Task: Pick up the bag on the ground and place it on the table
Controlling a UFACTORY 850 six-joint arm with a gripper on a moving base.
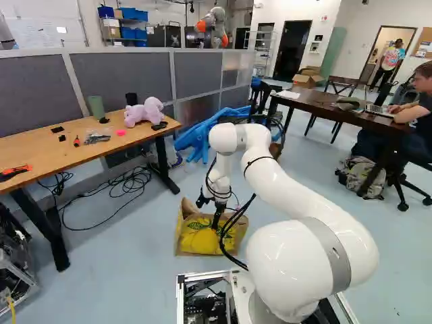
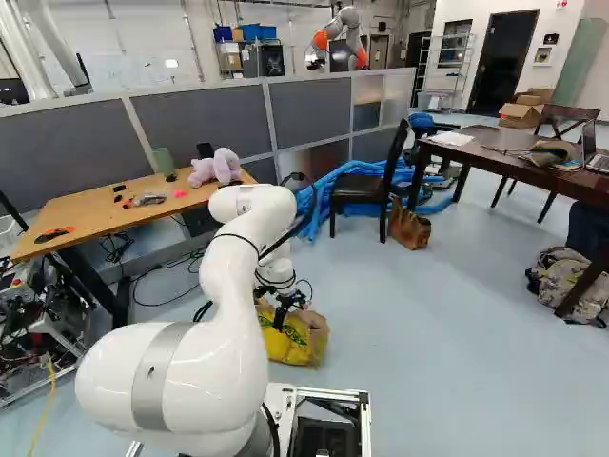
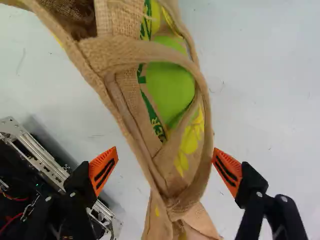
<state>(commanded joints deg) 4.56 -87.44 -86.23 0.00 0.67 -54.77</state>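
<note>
Now we have the claw spread, ungripping, astride the handle of the bag on the floor, lower middle of the left base view, and closing off-centre might pinch only a slack edge that slips.

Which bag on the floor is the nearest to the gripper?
The yellow bag, its handle between the open fingers of the gripper; the brown bag and the backpack are farther away.

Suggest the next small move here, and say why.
I would probably close the end effector on the handle of the bag: the fingers stand open on either side of the handle, and the bag rests on the floor.
</note>
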